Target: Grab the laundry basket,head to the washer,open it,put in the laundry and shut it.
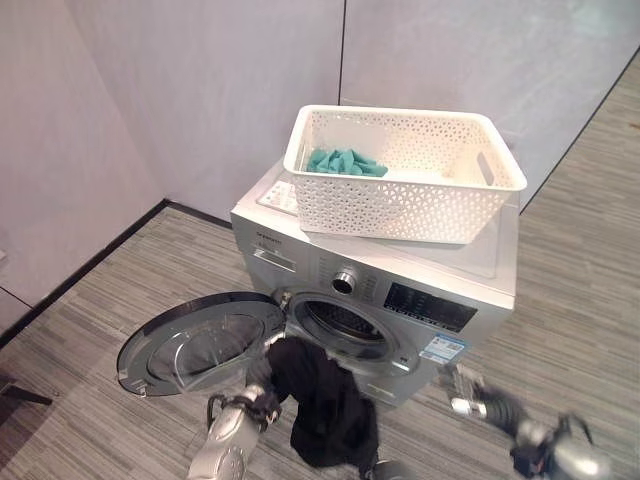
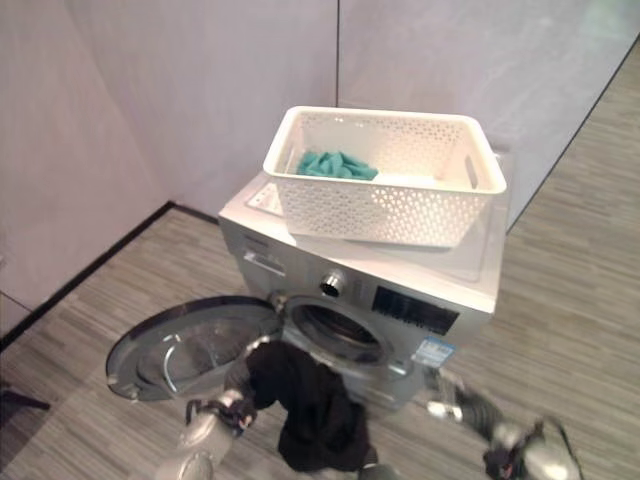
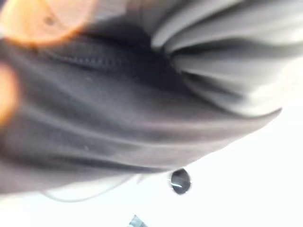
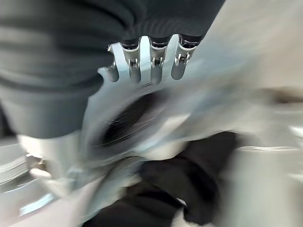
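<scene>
Left hand [image 1: 262,400] pinches the black garment [image 1: 325,405] just below the washer [image 1: 400,290] opening, right hand [image 4: 151,61] fingers straight w/ nothing in them; cloth hangs low, could slip to floor.

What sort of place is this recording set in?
Probably a staged laundry corner, not a real home: a silver front-loading washer with its door open, a white laundry basket on top, bare pale walls and striped grey flooring.
</scene>
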### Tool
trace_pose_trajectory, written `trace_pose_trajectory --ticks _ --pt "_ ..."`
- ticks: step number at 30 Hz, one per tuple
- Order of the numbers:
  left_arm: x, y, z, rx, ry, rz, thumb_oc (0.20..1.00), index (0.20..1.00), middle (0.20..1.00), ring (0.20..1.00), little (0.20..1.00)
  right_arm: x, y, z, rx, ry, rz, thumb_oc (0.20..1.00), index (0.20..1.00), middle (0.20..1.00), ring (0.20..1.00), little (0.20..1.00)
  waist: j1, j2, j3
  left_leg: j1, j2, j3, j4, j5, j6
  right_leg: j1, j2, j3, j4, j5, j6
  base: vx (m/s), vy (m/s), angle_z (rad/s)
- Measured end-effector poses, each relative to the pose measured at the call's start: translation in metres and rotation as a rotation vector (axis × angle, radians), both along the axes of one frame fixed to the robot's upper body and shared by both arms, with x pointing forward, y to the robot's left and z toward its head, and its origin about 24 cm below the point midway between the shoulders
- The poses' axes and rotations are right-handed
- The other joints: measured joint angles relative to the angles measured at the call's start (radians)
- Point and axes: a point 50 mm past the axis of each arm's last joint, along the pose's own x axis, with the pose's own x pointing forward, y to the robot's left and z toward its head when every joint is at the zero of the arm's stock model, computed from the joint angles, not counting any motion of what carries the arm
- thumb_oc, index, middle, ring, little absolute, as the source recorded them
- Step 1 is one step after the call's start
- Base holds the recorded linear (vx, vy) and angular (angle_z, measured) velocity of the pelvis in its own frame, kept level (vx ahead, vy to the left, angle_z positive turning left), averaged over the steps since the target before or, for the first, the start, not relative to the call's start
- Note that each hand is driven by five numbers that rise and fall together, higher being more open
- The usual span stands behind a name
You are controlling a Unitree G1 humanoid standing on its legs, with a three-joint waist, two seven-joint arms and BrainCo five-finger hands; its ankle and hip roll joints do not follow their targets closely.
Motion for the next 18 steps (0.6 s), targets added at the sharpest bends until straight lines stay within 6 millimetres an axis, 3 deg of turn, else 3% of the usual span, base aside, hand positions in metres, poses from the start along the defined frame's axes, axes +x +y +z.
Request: trace_pose_trajectory --ticks 2,3,7,18 --pt "-0.003 0.005 -0.009 0.019 0.041 0.011 0.200 0.200 0.200 0.200 0.200 -0.027 0.001 -0.033 -0.017 0.155 -0.144 1.000 1.000 1.000 1.000 1.000 0.001 -0.008 0.010 -0.006 0.002 0.010 0.000 0.002 -0.003 -0.012 0.003 0.006 0.001 0.004 -0.003 -0.01 -0.011 -0.16" --pt "-0.007 0.007 -0.015 0.030 0.074 0.016 0.200 0.200 0.200 0.200 0.200 -0.046 0.009 -0.045 -0.031 0.249 -0.156 1.000 1.000 1.000 1.000 1.000 0.000 0.003 0.011 -0.020 0.002 0.017 0.000 0.002 -0.003 -0.031 0.003 0.010 0.003 0.006 -0.003 0.00 -0.017 -0.16" --pt "-0.003 0.004 -0.022 0.037 0.105 0.029 0.200 0.200 0.200 0.200 0.200 -0.077 0.023 -0.066 -0.054 0.388 -0.258 1.000 1.000 1.000 1.000 1.000 -0.003 0.019 0.037 -0.038 0.002 0.018 0.008 0.003 -0.004 -0.042 0.004 0.009 -0.004 0.012 -0.003 -0.04 -0.028 -0.03" --pt "0.053 -0.031 0.001 0.090 0.017 0.015 0.200 0.200 0.200 0.200 0.200 -0.041 0.036 -0.071 -0.187 0.330 -0.171 1.000 1.000 1.000 1.000 1.000 -0.008 0.015 0.105 -0.143 0.007 0.012 0.021 0.015 -0.005 -0.130 0.010 0.003 -0.008 0.034 -0.018 -0.04 -0.047 0.01"
